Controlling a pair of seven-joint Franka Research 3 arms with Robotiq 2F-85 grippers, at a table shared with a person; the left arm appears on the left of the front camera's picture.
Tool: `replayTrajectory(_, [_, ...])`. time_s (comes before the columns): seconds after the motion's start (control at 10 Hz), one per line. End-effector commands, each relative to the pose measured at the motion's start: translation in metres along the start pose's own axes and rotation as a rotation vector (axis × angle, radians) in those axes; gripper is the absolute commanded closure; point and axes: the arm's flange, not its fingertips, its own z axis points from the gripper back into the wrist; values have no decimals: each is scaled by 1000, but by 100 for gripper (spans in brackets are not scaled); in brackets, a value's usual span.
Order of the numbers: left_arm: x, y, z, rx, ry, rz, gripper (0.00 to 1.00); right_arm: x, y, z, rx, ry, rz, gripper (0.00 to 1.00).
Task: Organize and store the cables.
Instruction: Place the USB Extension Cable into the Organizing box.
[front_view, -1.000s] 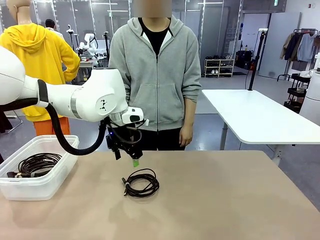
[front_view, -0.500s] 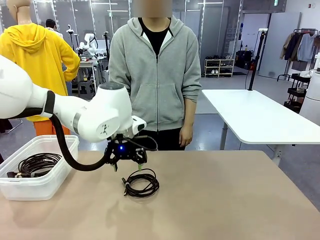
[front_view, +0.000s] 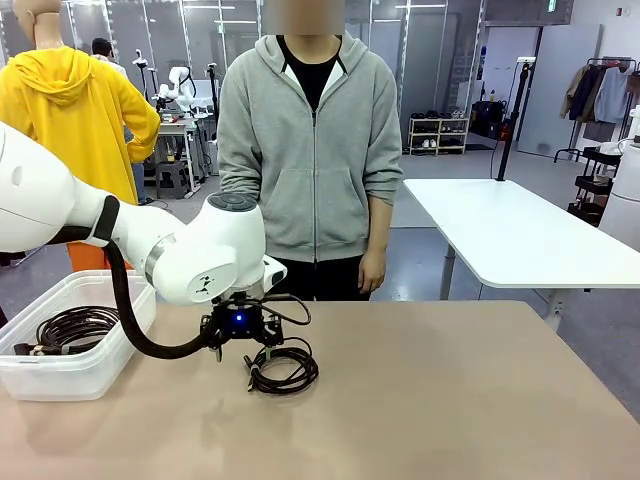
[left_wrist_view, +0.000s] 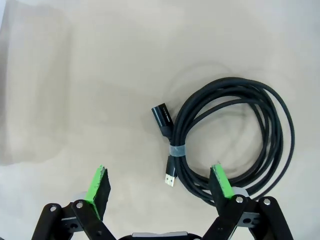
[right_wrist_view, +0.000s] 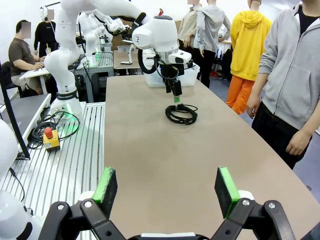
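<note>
The table (front_view: 450, 400) carries a clear bin (front_view: 75, 375) off to the left tool's outer side, one cable coil (front_view: 72, 326) lying in it. The left tool (left_wrist_view: 160, 187) hangs jaws wide over the loose coiled cable (left_wrist_view: 235, 137), one pad above its edge. The right tool (right_wrist_view: 167, 187) is open, well apart.

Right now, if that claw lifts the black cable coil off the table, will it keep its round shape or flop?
The cable coil probably sags: thin loose loops. One small band should stop it unravelling. The plug ends may dangle.
</note>
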Motion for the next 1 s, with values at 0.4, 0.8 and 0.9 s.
replayTrajectory(0.4, [8,-1,-35,-103,58,-30,0,6,1,-1,-7,-6,-13,0])
replayTrajectory(0.8, [9,1,-37,-96,8,-40,59,6,1,-1,-7,-6,-13,0])
replayTrajectory(0.9, [8,0,-37,-89,13,-36,88,6,1,-1,-7,-6,-13,0])
